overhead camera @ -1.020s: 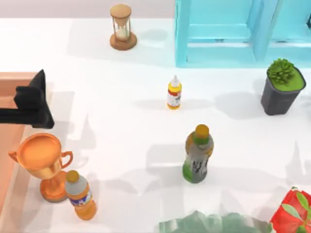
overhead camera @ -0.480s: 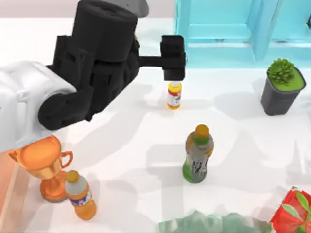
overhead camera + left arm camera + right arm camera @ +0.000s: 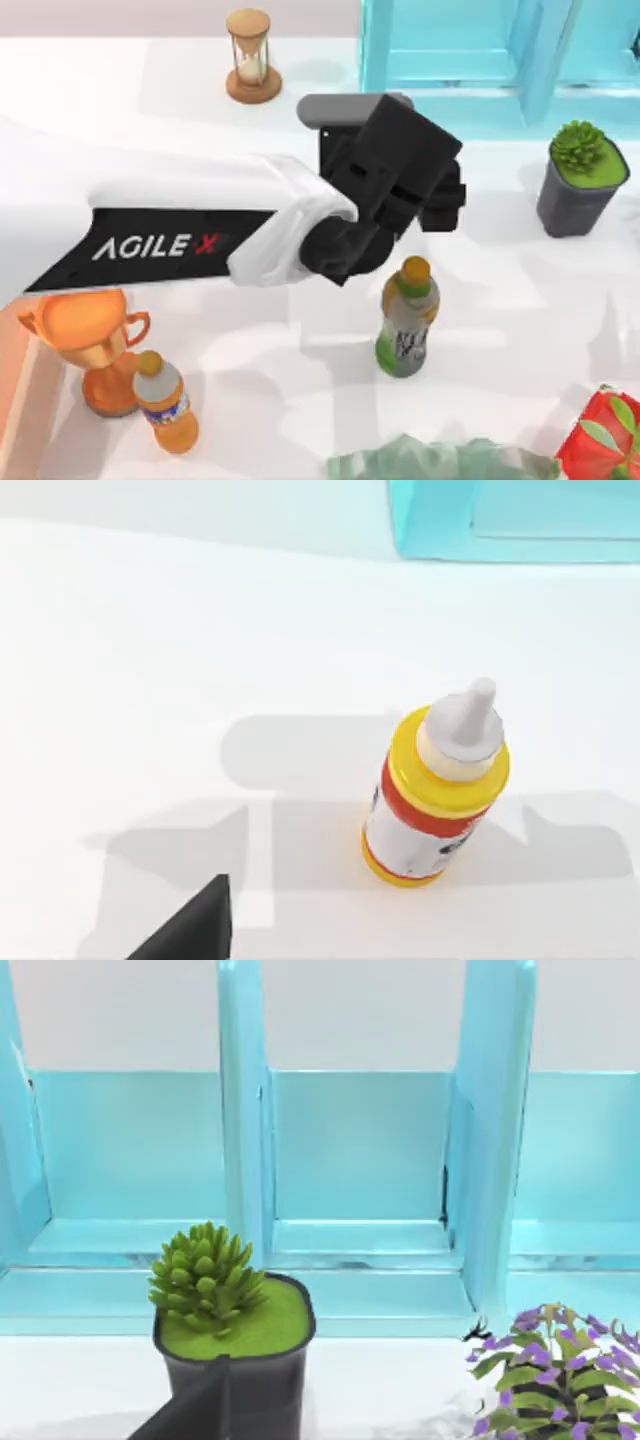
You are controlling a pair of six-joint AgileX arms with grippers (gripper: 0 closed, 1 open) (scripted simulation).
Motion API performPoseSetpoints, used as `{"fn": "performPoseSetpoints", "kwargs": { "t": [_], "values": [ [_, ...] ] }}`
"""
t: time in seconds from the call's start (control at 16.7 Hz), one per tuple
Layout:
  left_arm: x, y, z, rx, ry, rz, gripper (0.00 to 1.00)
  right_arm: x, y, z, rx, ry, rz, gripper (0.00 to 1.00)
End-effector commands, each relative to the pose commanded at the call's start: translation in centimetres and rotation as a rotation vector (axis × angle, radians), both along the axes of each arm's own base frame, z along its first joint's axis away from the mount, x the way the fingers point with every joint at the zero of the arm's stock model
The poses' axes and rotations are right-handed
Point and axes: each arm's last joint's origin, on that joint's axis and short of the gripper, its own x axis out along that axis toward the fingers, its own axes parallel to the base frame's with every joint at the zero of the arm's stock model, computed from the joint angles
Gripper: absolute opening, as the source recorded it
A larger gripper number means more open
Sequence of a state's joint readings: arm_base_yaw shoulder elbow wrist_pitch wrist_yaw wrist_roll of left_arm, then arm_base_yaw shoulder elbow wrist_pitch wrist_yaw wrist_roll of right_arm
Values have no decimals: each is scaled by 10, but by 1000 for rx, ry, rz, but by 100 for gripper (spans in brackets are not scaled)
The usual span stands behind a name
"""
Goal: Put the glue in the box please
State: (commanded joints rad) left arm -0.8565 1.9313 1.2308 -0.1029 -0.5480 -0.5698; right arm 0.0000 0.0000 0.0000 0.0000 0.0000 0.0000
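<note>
The left arm [image 3: 180, 245] reaches from the table's 9 o'clock edge toward its centre, and its black wrist housing sits above the spot where the glue [image 3: 437, 785] stands. The left wrist view shows the bottle upright on the white table [image 3: 150, 660], free of contact, with one dark fingertip [image 3: 195, 930] visible at the frame edge. Whether the left gripper's fingers are spread or closed cannot be told.

Handling assessment: the glue is a small plastic bottle, probably light and fairly stiff, with a smooth rounded yellow body and a glossy label. It is likely to slip or tip if pinched high. The white pointed nozzle tapers and offers poor purchase. Recommended hold: across the labelled mid-body, jaws level, moderate force.

The box [image 3: 15, 385] shows as a salmon-orange strip at the table's 8 o'clock corner, beside the trophy [image 3: 88, 335] and the orange soda bottle [image 3: 165, 402]. The green-and-grey bottle [image 3: 407, 318] stands near, toward 5 o'clock from the wrist. The right wrist view faces a potted succulent [image 3: 230, 1330] and the blue frame [image 3: 350, 1150]; its finger state cannot be told.
</note>
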Motion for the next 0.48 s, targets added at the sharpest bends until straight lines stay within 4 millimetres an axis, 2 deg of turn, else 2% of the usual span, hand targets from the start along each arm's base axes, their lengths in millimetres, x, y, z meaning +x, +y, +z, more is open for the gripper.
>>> {"fn": "performPoseSetpoints", "kwargs": {
  "t": [0.12, 0.24, 0.48],
  "values": [
    [2, -6, -19, 28, 22, 31, 100, 0, 0, 0, 0, 0, 0, 100],
    [2, -10, -29, 43, 31, 48, 100, 0, 0, 0, 0, 0, 0, 100],
    [2, -11, -30, 45, 33, 51, 100, 0, 0, 0, 0, 0, 0, 100]
  ]
}}
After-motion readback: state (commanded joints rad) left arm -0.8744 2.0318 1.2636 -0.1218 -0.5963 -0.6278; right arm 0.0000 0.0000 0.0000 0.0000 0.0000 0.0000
